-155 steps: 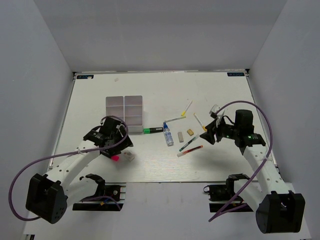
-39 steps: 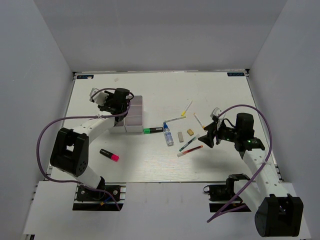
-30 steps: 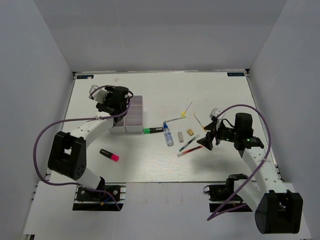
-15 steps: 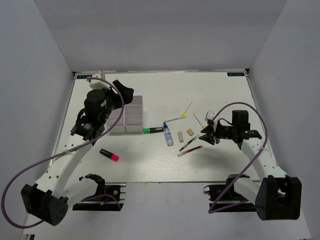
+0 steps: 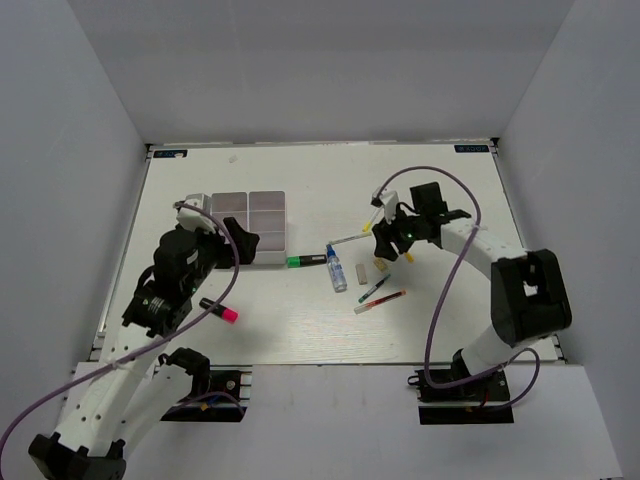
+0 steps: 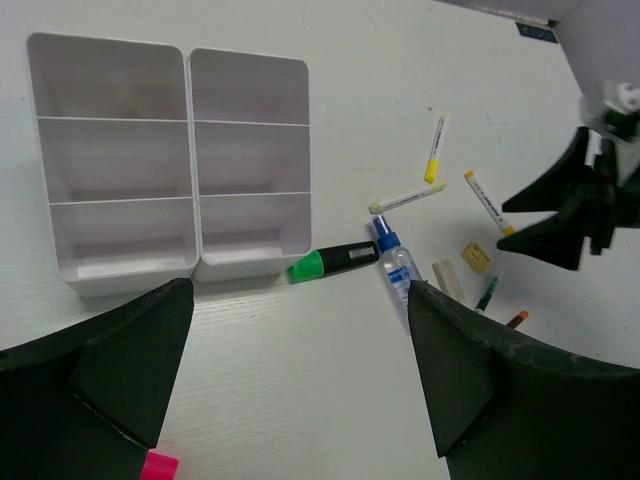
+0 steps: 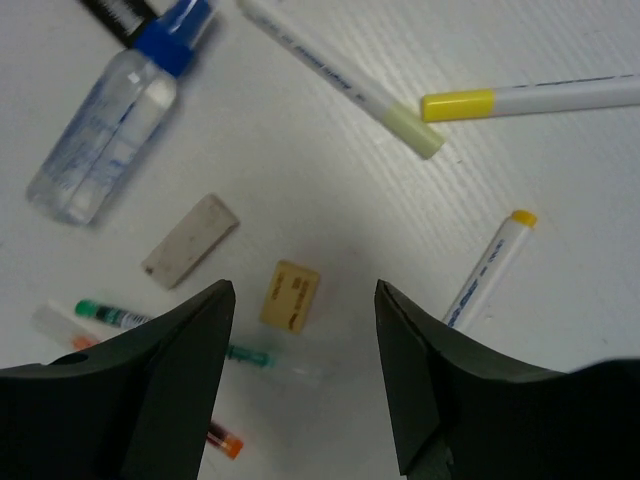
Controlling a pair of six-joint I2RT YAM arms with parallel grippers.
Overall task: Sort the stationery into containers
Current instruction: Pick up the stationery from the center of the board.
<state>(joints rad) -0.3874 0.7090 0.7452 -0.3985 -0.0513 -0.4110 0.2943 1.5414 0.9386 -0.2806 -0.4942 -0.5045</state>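
The white table (image 5: 300, 335) carries a white tray (image 6: 189, 150) at its far left. The tray has six compartments and may be two three-cell boxes pushed together. A green highlighter (image 6: 333, 262) lies just beside the tray's near right corner, its black end close to the blue cap of a clear bottle (image 6: 398, 265).

Beyond the bottle lie three white pens: a yellow-capped pen (image 6: 435, 147), a pale-capped pen (image 6: 407, 198) and a yellow-tipped pen (image 6: 488, 203). Right of the bottle sit a white eraser (image 7: 190, 240) and a beige eraser (image 7: 290, 296), apart from each other. Nearer the table's front edge, a green-ended pen (image 7: 110, 314) and a red-ended pen (image 5: 380, 301) lie side by side. A black marker (image 5: 218, 310) with a pink cap lies alone, well to the left.
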